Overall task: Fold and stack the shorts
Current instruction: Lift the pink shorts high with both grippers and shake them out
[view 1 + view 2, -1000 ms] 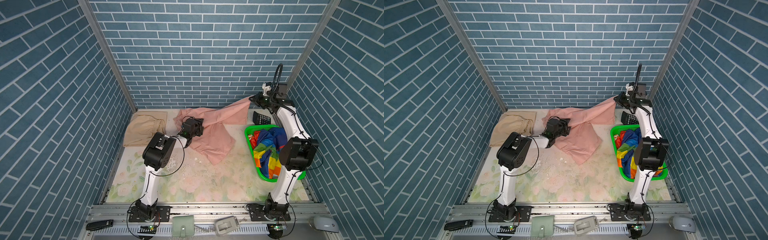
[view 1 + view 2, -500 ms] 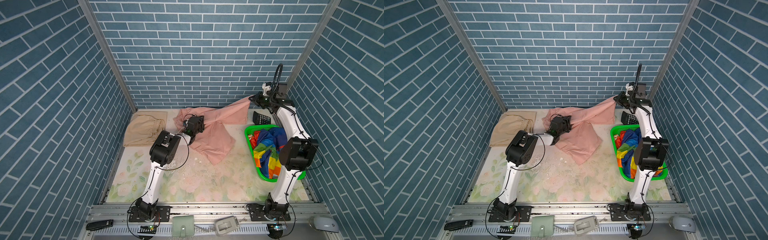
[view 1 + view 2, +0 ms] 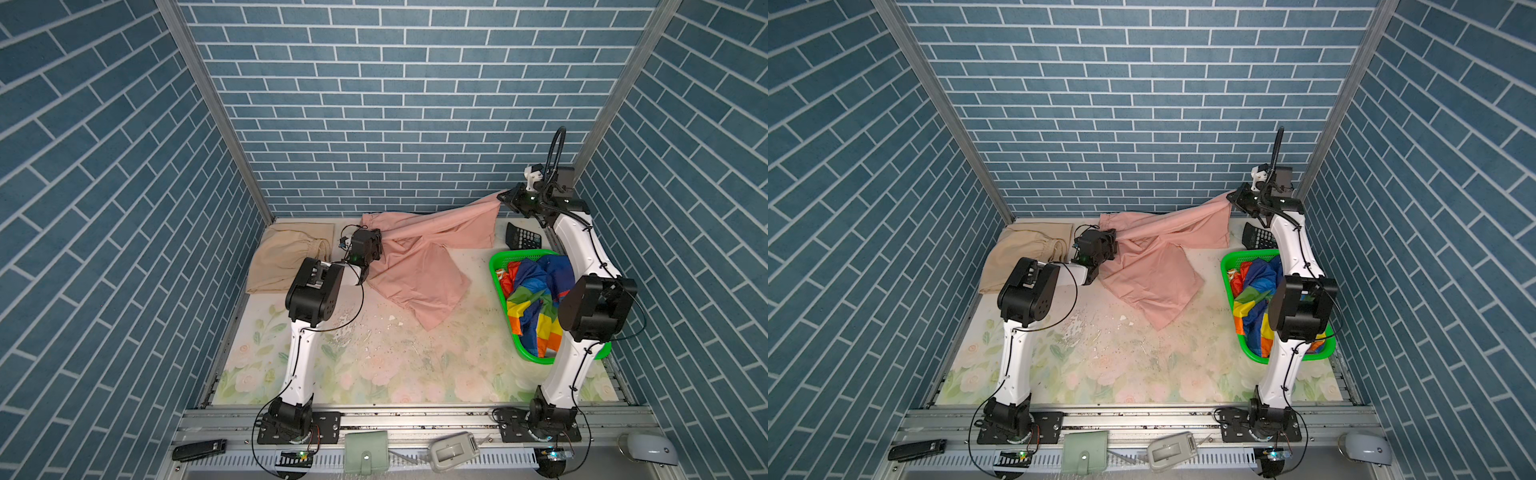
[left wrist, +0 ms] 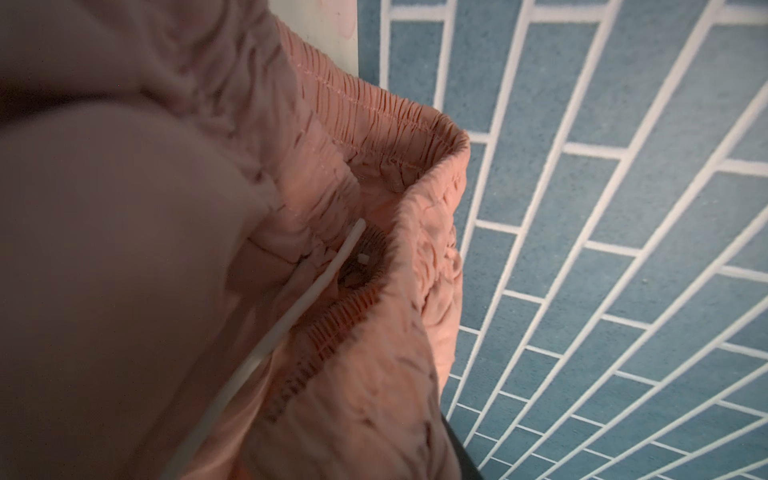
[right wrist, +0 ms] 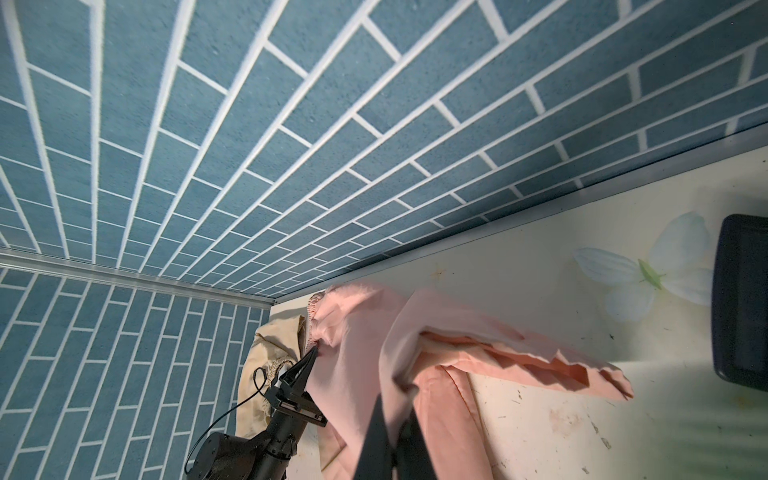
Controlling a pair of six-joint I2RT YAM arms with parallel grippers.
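Our pink shorts (image 3: pixel 419 274) lie at the back of the table (image 3: pixel 374 357), stretched side to side along the wall (image 3: pixel 374 166). The right claw (image 3: pixel 506 199) is clenched on a leg end, up high. The waist is at the other end, low, right at the tips of the left claw (image 5: pixel 312 354). We cannot tell if that claw grips it. The left arm is nearer the waist.

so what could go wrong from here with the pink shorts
The left hand is still closing on only the waistband edge of the pink shorts, beside the white cord; it may slip or catch just the cord. The right hand holds a corner high, so pulling could drag the cloth across the calculator or the beige shorts.
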